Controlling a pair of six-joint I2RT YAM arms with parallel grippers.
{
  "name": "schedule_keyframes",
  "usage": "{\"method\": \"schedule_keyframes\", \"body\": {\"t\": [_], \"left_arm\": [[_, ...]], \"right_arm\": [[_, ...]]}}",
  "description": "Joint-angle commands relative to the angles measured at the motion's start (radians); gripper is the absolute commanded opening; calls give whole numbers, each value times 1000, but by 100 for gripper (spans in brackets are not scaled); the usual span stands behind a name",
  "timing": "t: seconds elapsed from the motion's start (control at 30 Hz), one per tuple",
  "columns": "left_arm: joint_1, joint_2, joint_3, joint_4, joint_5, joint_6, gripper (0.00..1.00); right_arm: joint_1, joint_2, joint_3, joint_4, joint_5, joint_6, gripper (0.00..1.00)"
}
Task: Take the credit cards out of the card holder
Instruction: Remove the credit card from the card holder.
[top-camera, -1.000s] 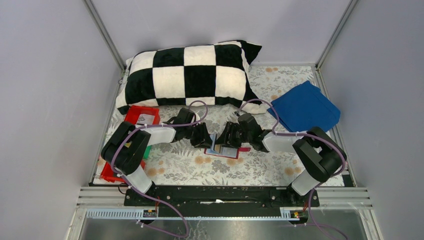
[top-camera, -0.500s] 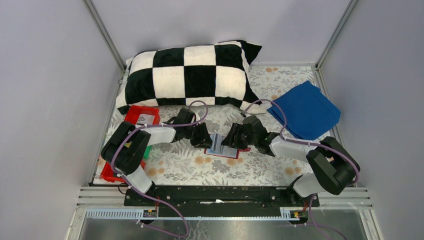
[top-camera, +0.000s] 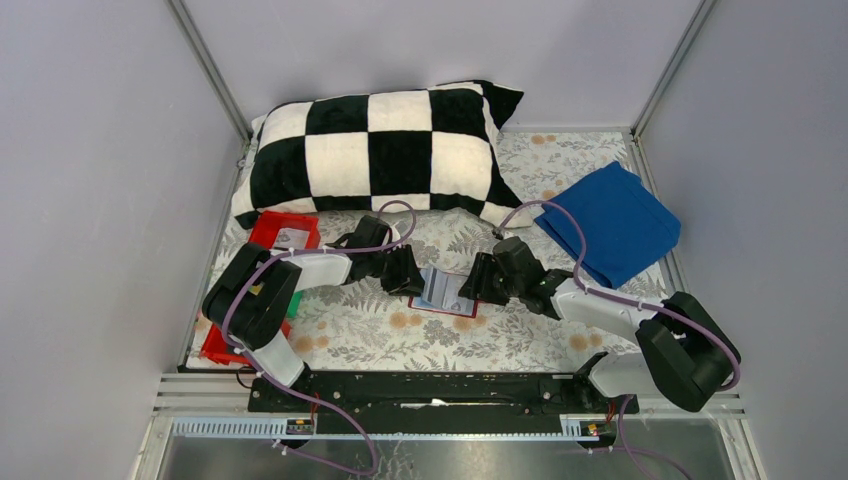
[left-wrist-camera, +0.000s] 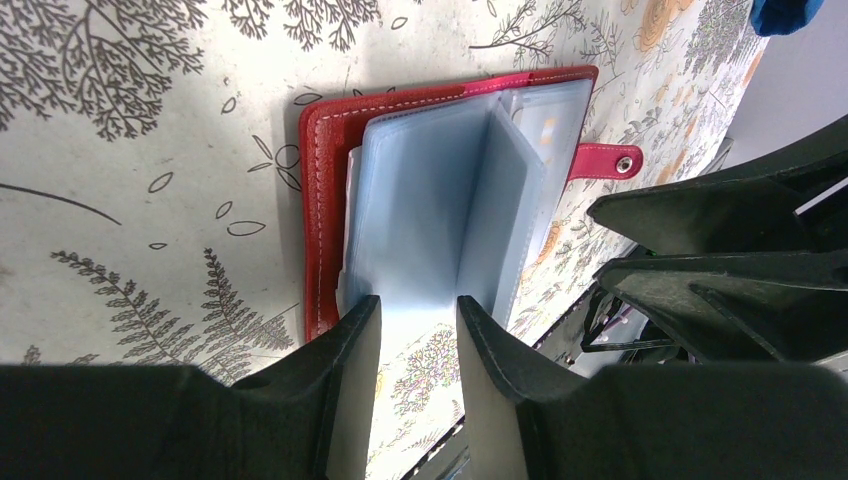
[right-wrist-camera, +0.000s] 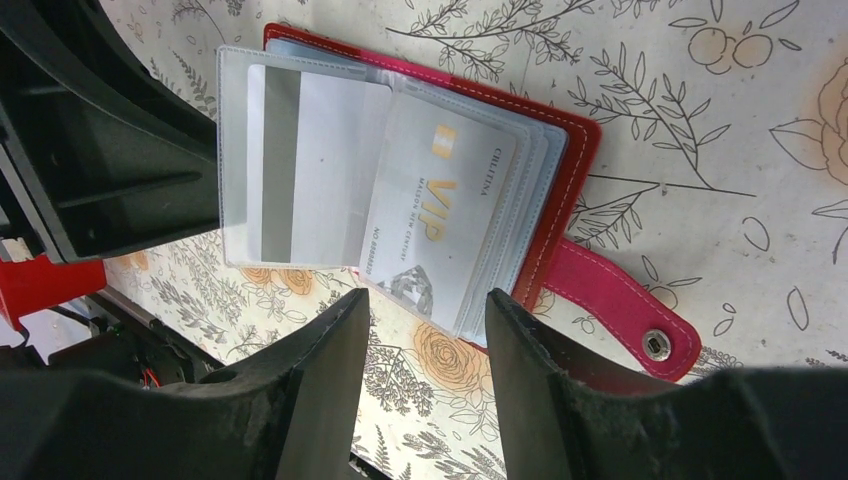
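The left claw sits at the left edge of the small flat red wallet-like card holder, which lies open on the floral-print surface between the two arms. In its wrist view the jaws stand a little apart, and a pale blue-grey clear plastic sleeve leaf runs straight into the gap. Whether they truly pinch it I cannot tell. If they do not, the holder is unanchored. Any pull from the other side would likely drag the whole booklet across the surface instead of freeing a card.

Just ahead of the right claw, a clear leaf carries a white plastic card with a dark stripe. Beside it the sleeves fan out, topped by a pale grey rectangular card printed VIP. That card's near corner lies just beyond the fingertips, and it looks seated deep in its pocket.

The right claw is released, with nothing between its fingers. I judge that closing here risks catching sleeve and card together, so the card stays pocketed and the leaf lifts or tears. A skewed bite on the corner could also slip off the slick plastic. The short red strap tab with a snap lies to the right of the fingers, near enough to snag.
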Motion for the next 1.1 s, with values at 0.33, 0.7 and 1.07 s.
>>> {"method": "schedule_keyframes", "body": {"t": [0.33,0.7,1.07], "left_arm": [[-9,-35,30,13,-3,11,38],[-8,-69,41,-48,-36,29,38],[-8,-83,2,45,37,-8,39]], "right_arm": [[2,53,67,77,-53,13,51],[3,177,117,195,-140,59,30],[3,278,111,245,-149,100,24]]}}
